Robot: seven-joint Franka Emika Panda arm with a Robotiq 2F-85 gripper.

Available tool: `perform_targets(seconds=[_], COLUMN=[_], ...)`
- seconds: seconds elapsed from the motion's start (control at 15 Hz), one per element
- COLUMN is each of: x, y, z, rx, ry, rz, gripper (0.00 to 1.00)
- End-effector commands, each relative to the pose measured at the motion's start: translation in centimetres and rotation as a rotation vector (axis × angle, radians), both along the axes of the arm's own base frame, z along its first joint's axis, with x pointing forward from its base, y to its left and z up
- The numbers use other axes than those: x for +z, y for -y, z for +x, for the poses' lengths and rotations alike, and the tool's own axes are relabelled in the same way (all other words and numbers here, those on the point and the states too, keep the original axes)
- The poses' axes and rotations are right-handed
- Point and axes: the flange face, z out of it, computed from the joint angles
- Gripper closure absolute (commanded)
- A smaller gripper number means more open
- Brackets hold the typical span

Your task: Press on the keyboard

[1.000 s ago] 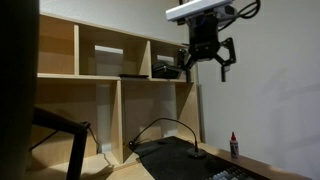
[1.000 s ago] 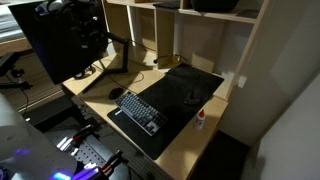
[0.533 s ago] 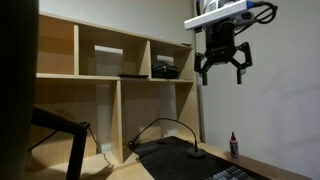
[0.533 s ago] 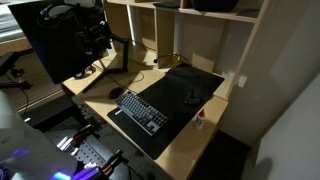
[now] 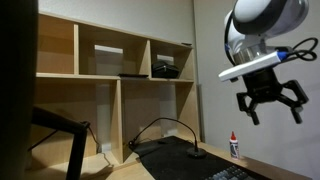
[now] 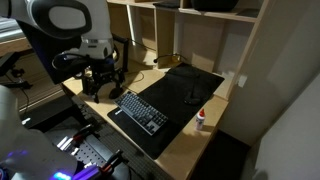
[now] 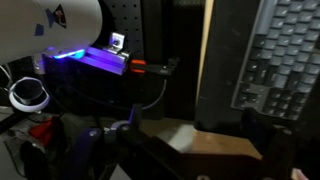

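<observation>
Keyboard (image 6: 138, 110) keys lie untouched, for the jaws stand spread wide with nothing between them. In an exterior view the gripper (image 5: 272, 114) hangs in the air, clear above the keyboard's level, fingers pointing downward. In an exterior view the gripper (image 6: 103, 82) sits off the keyboard's end nearest the mouse (image 6: 118, 93), not over the keys. The wrist view shows the keyboard (image 7: 285, 55) to the upper right, with the dark fingers (image 7: 122, 148) low in the picture and apart from it. The keyboard lies at an angle on a black desk mat (image 6: 190, 85), along the mat's edge nearest the gripper. Beyond the keyboard, past the mat's far side, a small red-capped bottle (image 6: 201, 119) stands upright on the wooden desk (image 6: 195, 148). Behind the keyboard rises a wooden shelf unit (image 5: 110, 75).
</observation>
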Motion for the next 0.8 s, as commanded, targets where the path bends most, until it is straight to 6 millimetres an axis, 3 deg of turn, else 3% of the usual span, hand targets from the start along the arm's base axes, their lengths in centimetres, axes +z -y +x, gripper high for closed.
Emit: perform_targets(seconds=[0.0, 0.07, 0.4, 0.73], x=[-1.6, -2.7, -1.3, -8.8], y=[1.4, 2.2, 1.6, 3.9], z=[-1.1, -1.8, -0.9, 2.2], rx=[-0.041, -0.06, -0.038, -0.169], ry=[-0.031, -0.048, -0.022, -0.032], rz=[-0.008, -0.006, -0.016, -0.117], gripper=[0.0, 0.0, 0.0, 0.0])
